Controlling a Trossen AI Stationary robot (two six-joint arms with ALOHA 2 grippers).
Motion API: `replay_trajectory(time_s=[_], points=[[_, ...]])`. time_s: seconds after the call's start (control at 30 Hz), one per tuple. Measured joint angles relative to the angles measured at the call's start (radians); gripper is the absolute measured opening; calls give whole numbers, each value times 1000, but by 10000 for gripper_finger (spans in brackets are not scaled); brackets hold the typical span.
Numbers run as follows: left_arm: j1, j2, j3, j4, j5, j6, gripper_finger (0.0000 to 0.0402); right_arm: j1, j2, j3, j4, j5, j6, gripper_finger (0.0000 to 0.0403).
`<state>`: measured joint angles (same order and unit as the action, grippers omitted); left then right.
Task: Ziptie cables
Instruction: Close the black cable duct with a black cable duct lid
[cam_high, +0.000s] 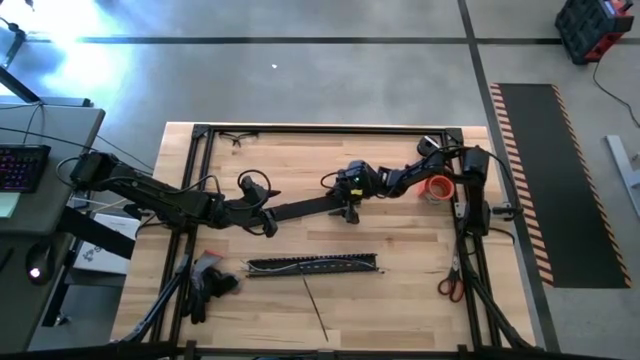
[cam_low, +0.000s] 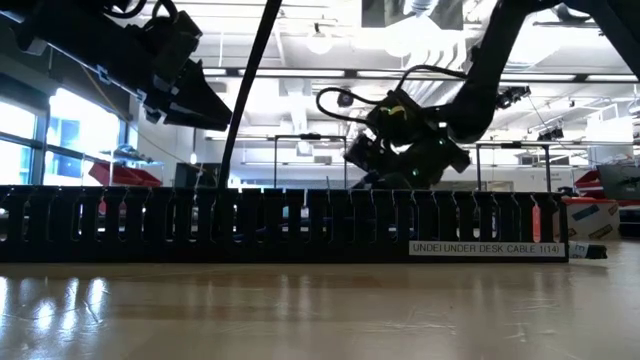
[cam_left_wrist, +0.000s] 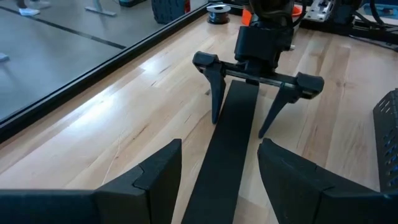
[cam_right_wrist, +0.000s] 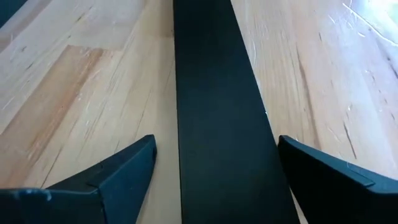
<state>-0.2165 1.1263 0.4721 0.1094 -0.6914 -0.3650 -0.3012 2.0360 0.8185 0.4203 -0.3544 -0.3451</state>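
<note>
A long flat black strip (cam_high: 305, 209) runs across the middle of the table. Its left end lies below the fingers of my left gripper (cam_left_wrist: 219, 146), which is partly open. Its right end lies between the spread fingers of my right gripper (cam_right_wrist: 214, 146), which is open, slants down from the table's right and touches nothing; wood shows on both sides of the strip (cam_right_wrist: 217, 112). The cables (cam_high: 300, 264), pale thin wires, lie lengthwise in a black slotted tray (cam_low: 280, 225) nearer the front edge. My left gripper hovers above the strip's left end (cam_left_wrist: 217, 186) with its two fingers apart, and the fingers point along the strip. Wood shows on each side of the strip at the fingertips (cam_left_wrist: 168, 162), and the fingers do not touch it. The strip slopes away toward my right gripper (cam_left_wrist: 239, 127).
A thin dark strand (cam_high: 315, 305) lies on the wood in front of the tray. Red-handled scissors (cam_high: 450, 287) lie at the front right, an orange roll (cam_high: 438, 187) stands at the right, and black parts (cam_high: 210, 282) lie at the front left. A black frame (cam_high: 330, 128) borders the table.
</note>
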Motion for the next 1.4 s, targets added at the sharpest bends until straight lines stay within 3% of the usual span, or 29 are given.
replay_trajectory(time_s=[0.13,0.3,0.47,0.67,0.9,1.17,1.4], points=[[0,0,0,0,0,-1,188,0,19,-29,64,-6,27,297],[0,0,0,0,0,-38,188,0,20,-69,132,19,62,205],[0,0,1,0,0,-44,188,2,6,-72,125,27,75,206],[0,0,61,-21,45,12,188,2,-97,-83,9,72,112,206],[-2,-1,197,-250,66,35,188,23,-238,-98,-160,128,126,205],[-36,-22,266,-346,53,28,188,39,-343,-293,116,110,260,205],[-60,-115,266,-351,55,18,188,116,-441,-319,86,109,320,205]])
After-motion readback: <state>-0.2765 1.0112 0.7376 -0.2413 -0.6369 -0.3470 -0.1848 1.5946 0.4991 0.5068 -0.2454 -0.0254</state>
